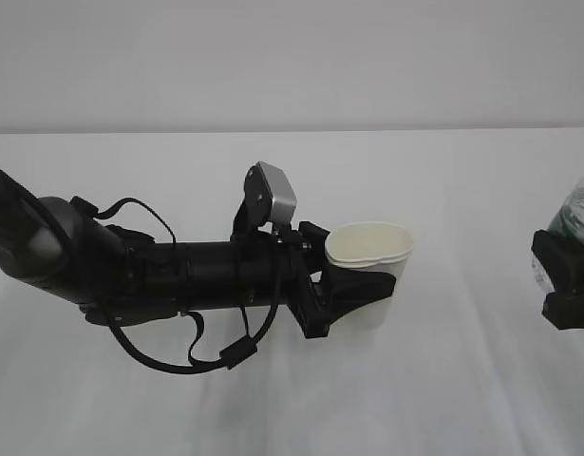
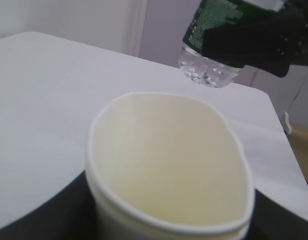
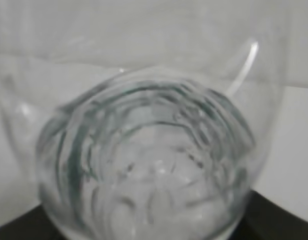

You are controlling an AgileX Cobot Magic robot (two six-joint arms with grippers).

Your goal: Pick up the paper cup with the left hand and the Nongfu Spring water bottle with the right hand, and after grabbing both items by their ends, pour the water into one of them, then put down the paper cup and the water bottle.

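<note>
The paper cup (image 1: pixel 371 249) stands upright right of centre, its rim squeezed into an oval. My left gripper (image 1: pixel 367 290) reaches around its lower wall from the left. Whether the cup's base touches the table I cannot tell. In the left wrist view the cup (image 2: pixel 169 160) fills the lower frame, with black fingers (image 2: pixel 43 215) at both sides. The Nongfu Spring water bottle (image 2: pixel 209 70) hangs tilted beyond it, its green label held in my right gripper (image 2: pixel 259 40). At the exterior view's right edge, the right gripper (image 1: pixel 562 275) holds the bottle (image 1: pixel 578 214). The bottle's clear base (image 3: pixel 148 165) fills the right wrist view.
The white table (image 1: pixel 462 399) stretches bare between the cup and the right gripper. Its far right edge (image 2: pixel 286 165) drops off to the floor in the left wrist view. A pale wall stands behind the table.
</note>
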